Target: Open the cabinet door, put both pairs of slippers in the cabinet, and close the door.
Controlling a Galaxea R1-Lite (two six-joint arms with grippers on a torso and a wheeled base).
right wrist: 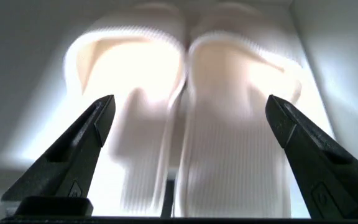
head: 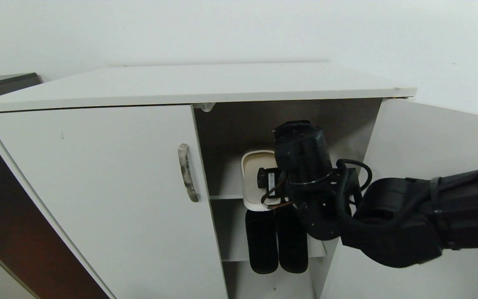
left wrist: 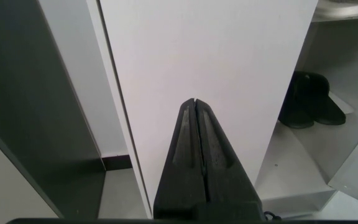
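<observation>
Right claw (right wrist: 189,101) spread wide, empty. Cream ribbed rubber slippers (right wrist: 229,137) rest on upper cabinet shelf (head: 226,197) — prob. their final spot. Left claw (left wrist: 194,102) pinched together, empty.

I can read no text here: the small white label (head: 271,179) on the right arm (head: 392,224) is too tiny (small marks on the right gripper (right wrist: 188,106) fingers (right wrist: 73,165) likewise).

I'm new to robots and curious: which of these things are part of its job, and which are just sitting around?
Part of the job: cabinet, open right door, white slippers, black slippers, right end effector.
Just there: dark furniture beside the cabinet, wall behind.
</observation>
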